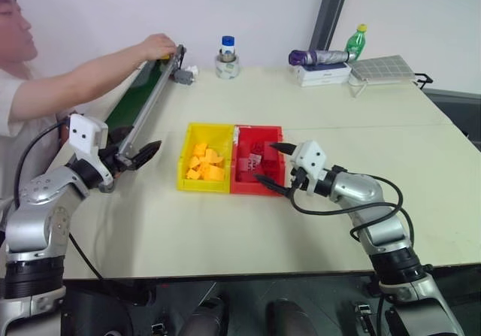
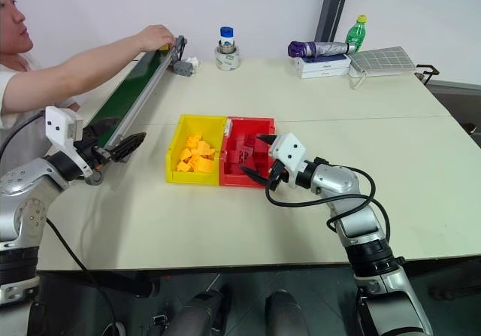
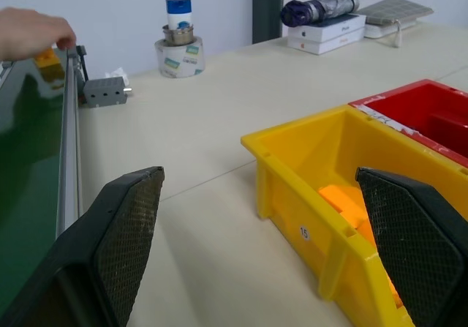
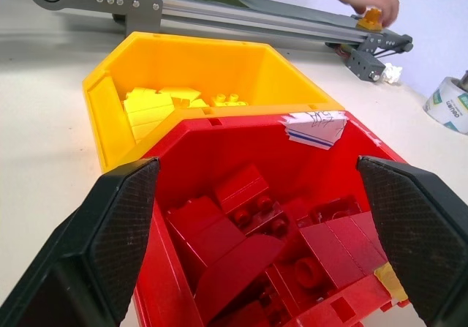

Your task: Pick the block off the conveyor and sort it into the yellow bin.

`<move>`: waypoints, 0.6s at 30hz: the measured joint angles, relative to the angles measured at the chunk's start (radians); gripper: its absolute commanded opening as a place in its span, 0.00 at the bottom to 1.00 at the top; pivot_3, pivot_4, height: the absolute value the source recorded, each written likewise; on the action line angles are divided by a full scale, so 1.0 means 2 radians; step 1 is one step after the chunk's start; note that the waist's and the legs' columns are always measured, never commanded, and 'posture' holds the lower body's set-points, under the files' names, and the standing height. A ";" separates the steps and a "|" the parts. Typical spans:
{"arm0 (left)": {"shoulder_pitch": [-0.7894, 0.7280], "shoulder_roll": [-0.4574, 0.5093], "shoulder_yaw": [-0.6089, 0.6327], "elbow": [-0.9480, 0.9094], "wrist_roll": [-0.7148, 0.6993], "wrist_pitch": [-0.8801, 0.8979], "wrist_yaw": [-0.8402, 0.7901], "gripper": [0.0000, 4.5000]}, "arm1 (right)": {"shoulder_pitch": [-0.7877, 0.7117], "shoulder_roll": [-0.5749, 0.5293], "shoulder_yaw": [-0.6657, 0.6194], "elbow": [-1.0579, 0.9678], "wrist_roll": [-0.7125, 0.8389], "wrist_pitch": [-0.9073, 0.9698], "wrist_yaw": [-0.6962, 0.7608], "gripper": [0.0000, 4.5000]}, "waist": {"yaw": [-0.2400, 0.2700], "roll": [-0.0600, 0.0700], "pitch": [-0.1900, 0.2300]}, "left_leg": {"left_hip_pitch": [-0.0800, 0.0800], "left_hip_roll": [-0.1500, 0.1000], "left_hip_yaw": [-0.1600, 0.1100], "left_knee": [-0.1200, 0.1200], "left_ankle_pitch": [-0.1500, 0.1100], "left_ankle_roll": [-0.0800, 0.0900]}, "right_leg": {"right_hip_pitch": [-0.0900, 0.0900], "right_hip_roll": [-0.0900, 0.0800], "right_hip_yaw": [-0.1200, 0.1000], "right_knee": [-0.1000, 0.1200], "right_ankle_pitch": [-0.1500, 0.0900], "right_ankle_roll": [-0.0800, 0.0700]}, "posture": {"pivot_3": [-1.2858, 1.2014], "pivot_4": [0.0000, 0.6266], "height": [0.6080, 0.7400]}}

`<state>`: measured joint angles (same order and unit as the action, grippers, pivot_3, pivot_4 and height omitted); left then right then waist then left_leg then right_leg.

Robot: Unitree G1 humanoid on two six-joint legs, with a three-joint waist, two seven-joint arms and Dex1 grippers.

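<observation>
left pincer (image 1: 150, 152): wide open, nothing in it, hanging level at the near end of the conveyor (image 1: 143, 99), by the desk's left edge.
right pincer (image 1: 272, 163): also spread wide and empty, fingers out over the red bin (image 1: 258, 159) mid-desk, looking down at an angle onto the red pile.
step in hand: probably just waiting. Block (image 4: 372, 14) sitting way up at the far end of the belt, near the desk's far left corner, with a person's hand (image 1: 158, 46) on it or right at it, can't tell which.
how to do it well: no lunging while that hand is there. Better to keep the left jaws wide, line them up across the belt between the grey rails, and close only once the piece arrives at the near end. Then a short carry over to the yellow bin (image 1: 204, 158) just beside, and a low drop so nothing bounces into the red one.
block looks: small, yellow-orange, hard plastic, mostly hidden under the fingers. Same colour as the heap already in the yellow bin, so easy to mix up once dropped.
</observation>
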<state>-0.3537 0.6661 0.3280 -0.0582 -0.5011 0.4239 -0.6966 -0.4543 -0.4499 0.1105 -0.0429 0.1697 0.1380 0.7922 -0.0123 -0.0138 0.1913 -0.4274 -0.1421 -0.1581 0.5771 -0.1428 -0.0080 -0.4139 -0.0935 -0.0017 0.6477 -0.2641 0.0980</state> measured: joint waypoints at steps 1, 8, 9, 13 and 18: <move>0.000 0.000 0.000 0.000 0.000 0.000 0.000 0.99 | 0.000 0.000 0.000 0.000 0.000 0.000 0.000 1.00 | 0.000 0.000 0.000 | 0.000 0.000 0.000 0.000 0.000 0.000 | 0.000 0.000 0.000 0.000 0.000 0.000 | 0.52 0.24 1.00; 0.001 -0.002 0.000 -0.001 -0.001 -0.002 0.002 0.99 | 0.000 0.001 0.001 0.001 0.000 -0.001 0.000 1.00 | 0.000 0.000 0.000 | 0.000 0.000 0.000 0.000 0.000 0.000 | 0.000 0.000 0.000 0.000 0.000 0.000 | 0.52 0.24 1.00; 0.002 -0.002 0.000 -0.001 -0.001 -0.004 0.002 0.99 | 0.000 0.001 0.001 0.002 0.000 -0.002 0.000 1.00 | 0.000 0.000 0.000 | 0.000 0.000 0.000 0.000 0.000 0.000 | 0.000 0.000 0.000 0.000 0.000 0.000 | 0.52 0.24 1.00; 0.005 -0.002 0.001 -0.002 -0.002 -0.011 0.000 0.99 | -0.001 0.003 0.001 0.004 0.000 -0.005 0.000 1.00 | 0.000 0.000 0.000 | 0.000 0.000 0.000 0.000 0.000 0.000 | 0.000 0.000 0.000 0.000 0.000 0.000 | 0.52 0.24 1.00; 0.017 -0.004 0.001 -0.009 0.000 -0.031 0.000 0.99 | -0.006 0.004 0.002 0.005 0.000 -0.007 0.002 1.00 | 0.000 0.000 0.000 | 0.000 0.000 0.000 0.000 0.000 0.000 | 0.000 0.000 0.000 0.000 0.000 0.000 | 0.52 0.24 1.00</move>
<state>-0.3193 0.6590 0.3302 -0.0753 -0.5013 0.3622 -0.6975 -0.4672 -0.4417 0.1144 -0.0333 0.1695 0.1243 0.7955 -0.0125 -0.0138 0.1913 -0.4274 -0.1421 -0.1581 0.5770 -0.1428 -0.0080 -0.4139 -0.0935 -0.0017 0.6477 -0.2641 0.0979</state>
